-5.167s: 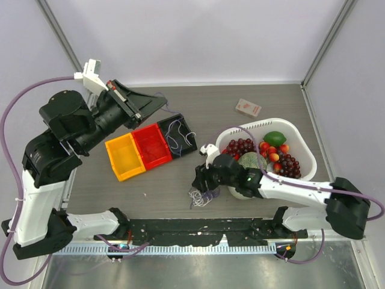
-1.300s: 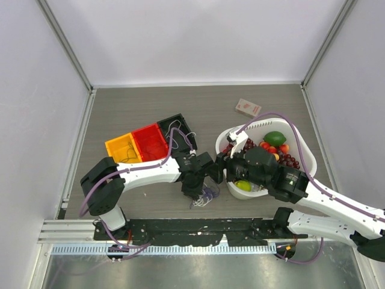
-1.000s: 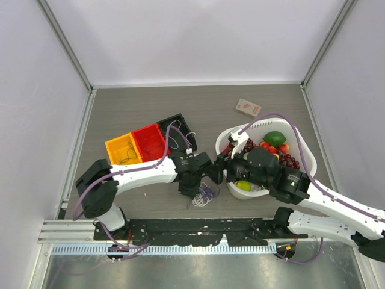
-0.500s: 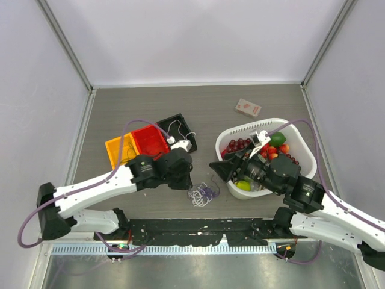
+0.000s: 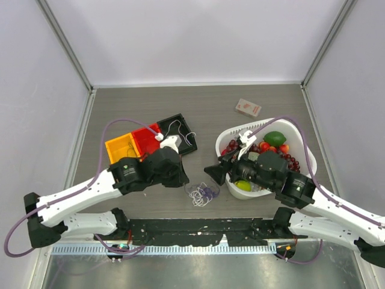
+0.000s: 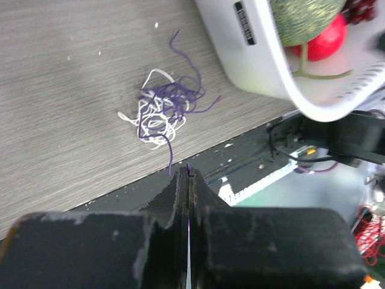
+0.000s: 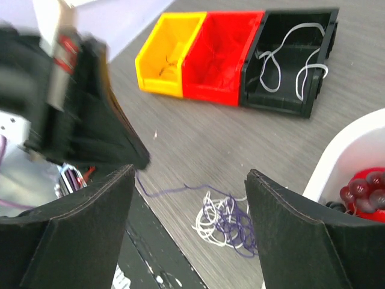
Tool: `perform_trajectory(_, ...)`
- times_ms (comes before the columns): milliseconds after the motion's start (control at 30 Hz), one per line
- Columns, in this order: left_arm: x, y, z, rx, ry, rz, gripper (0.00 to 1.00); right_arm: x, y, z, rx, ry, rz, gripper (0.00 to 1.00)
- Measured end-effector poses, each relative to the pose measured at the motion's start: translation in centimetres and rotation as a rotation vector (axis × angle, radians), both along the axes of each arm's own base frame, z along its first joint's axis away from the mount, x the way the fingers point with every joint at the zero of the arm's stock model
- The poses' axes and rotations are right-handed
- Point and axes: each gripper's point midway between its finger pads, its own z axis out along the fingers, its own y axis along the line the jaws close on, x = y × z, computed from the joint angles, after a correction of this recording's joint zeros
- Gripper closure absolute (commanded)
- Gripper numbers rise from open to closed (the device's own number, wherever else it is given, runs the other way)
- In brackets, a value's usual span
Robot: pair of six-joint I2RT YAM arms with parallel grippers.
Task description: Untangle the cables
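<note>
**Item 1, cables** (image 5: 201,194): a small tangle of white and dark purple cord. It lies flat on the grey table (image 5: 138,105), close to the front edge, at 6 o'clock from the table's middle in the overhead view.

**Item 2, my left gripper** (image 6: 187,173): fingers pressed flat together, pinching the end of one purple strand (image 6: 169,158) that leads out of the tangle to my tips. I sit at 10 o'clock from the tangle, near it but not touching the heap.

**Item 3, my right gripper** (image 7: 189,177): fingers spread wide, nothing between them. It is at 1 o'clock from the tangle, just beside the basket's left wall.

**Item 4, three bins:** yellow bin (image 7: 157,84), red bin (image 7: 210,96) and black bin (image 7: 274,107) touch side by side in a row, at 11 o'clock from the tangle. A loose white cord (image 7: 289,60) lies inside the black one.

**Item 5, white basket** (image 5: 264,121): at 2 o'clock from the tangle. It holds fruit, including a lime (image 5: 275,138) and grapes (image 5: 231,146).

**Item 6, small box** (image 5: 248,108): flat on the table, at 12 o'clock from the basket.
</note>
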Motion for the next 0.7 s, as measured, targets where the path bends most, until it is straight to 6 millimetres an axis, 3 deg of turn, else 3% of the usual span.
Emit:
perform_trajectory(200,0.6,0.4,6.6,-0.162,-0.105,0.026,1.00,-1.1,1.6,-3.8,-0.096,0.036,0.120,0.21)
perform_trajectory(433,1.5,-0.5,16.5,-0.352,-0.213,0.040,1.00,-1.3,4.7,-5.6,-0.119,0.055,0.222,0.21)
perform_trajectory(633,1.6,-0.6,22.2,-0.461,-0.269,0.040,1.00,-0.3,6.9,-6.6,-0.122,0.057,0.232,0.24)
perform_trajectory(700,1.5,-0.6,23.9,-0.496,-0.285,0.038,1.00,0.4,7.6,-6.9,-0.121,0.059,0.213,0.32)
